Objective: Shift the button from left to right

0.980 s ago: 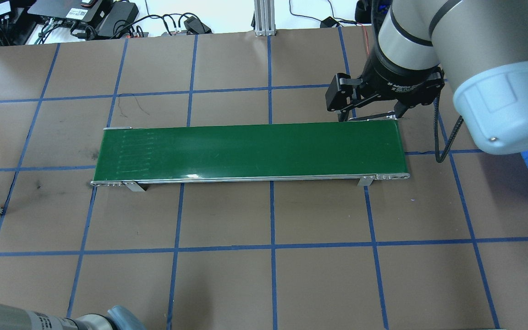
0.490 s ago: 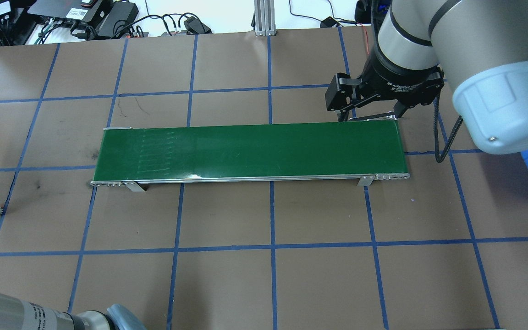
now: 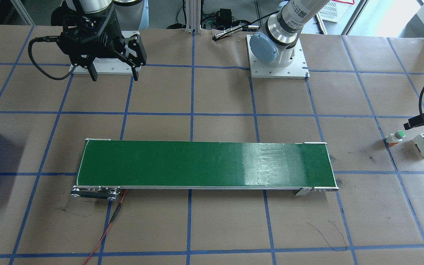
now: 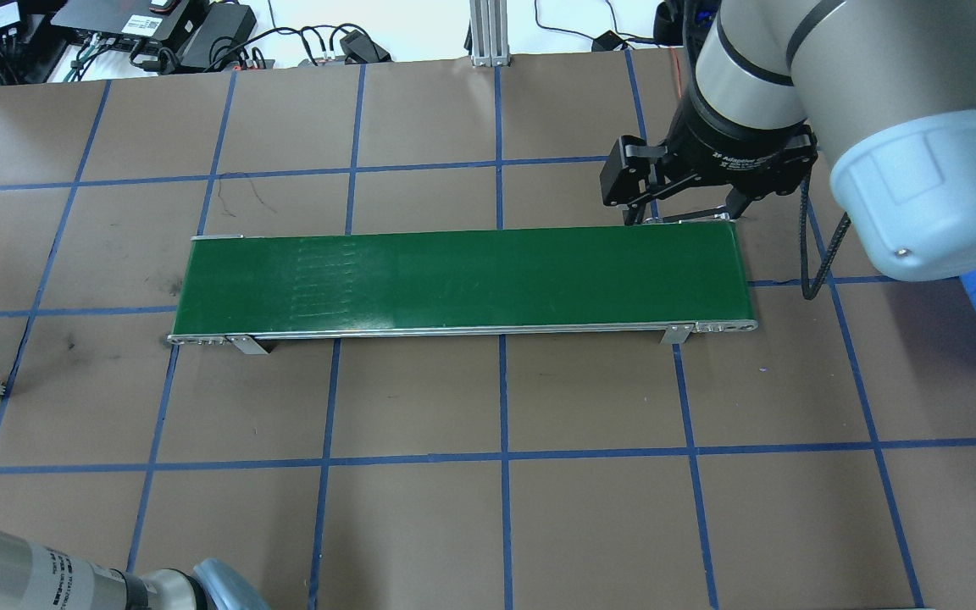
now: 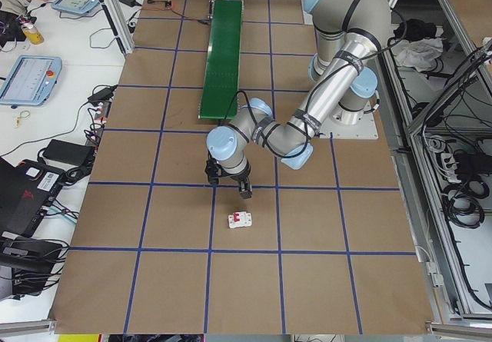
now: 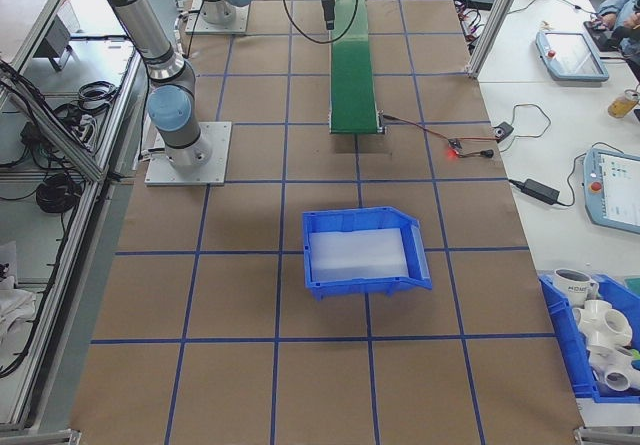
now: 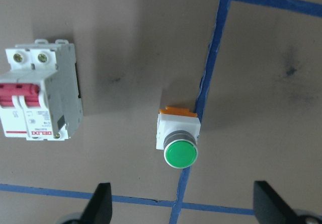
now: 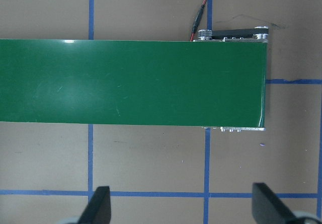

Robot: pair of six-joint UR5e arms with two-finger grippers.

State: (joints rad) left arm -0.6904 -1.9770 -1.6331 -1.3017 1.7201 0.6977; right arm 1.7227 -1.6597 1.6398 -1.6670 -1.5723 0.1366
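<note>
The small push-button switch with round green cap, white body and orange base [image 7: 176, 136] stands upright below the left gripper [image 7: 181, 206], between its wide-spread fingers; light, rigid plastic, probably best pinched across the flat white body.

Looking down from behind and from across; looking along from both table ends; wrist cameras facing straight down, close. Sharing the belt [image 4: 463, 278] across most views.
</note>
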